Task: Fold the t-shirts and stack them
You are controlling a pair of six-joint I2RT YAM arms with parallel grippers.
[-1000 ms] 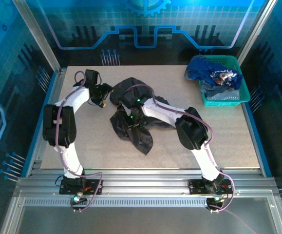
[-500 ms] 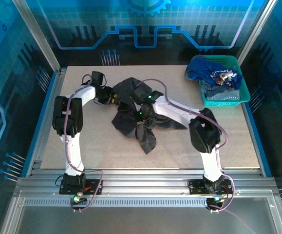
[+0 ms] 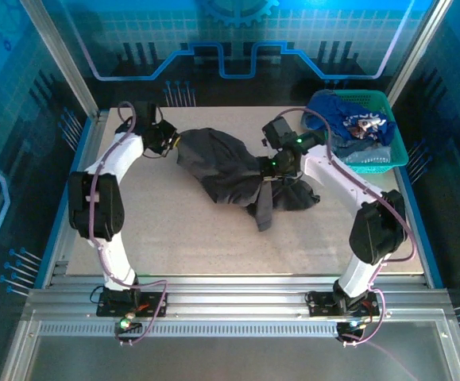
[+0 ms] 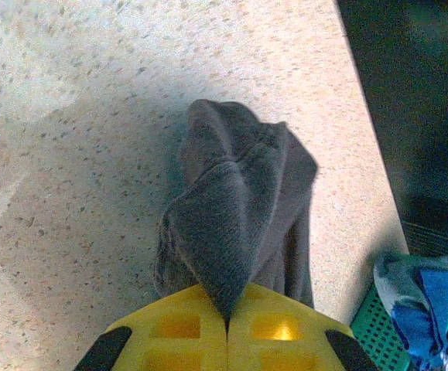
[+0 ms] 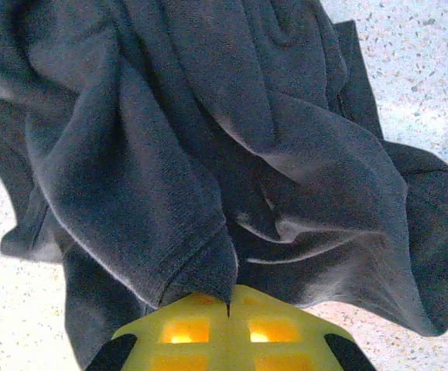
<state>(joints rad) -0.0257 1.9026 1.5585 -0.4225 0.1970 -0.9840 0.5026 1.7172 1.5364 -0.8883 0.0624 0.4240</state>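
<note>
Both my claws are clamped on the same charcoal-grey t-shirt [image 3: 218,167] right now. My left gripper [image 4: 226,313] has its yellow jaws pressed together with a peaked fold of the cloth pinched between them, and the rest of that end trails off over the speckled table [image 3: 158,230]. My right gripper [image 5: 228,303] is the same story: jaws squeezed tight on a hemmed edge of the fabric, with big rumpled folds spilling away from it. From the overhead camera the shirt sits around the middle of the table, a bit toward the back, strung out between my two claws. The left one is at its far-left end and the right one at its right side, with a bunched lump and a tail drooping toward the near edge by the right claw. In the back right corner is the teal basket [image 3: 398,147], holding a royal-blue shirt [image 3: 329,111] with pale print and some paler grey-blue cloth [image 3: 357,151], well apart from the grey one.
</note>
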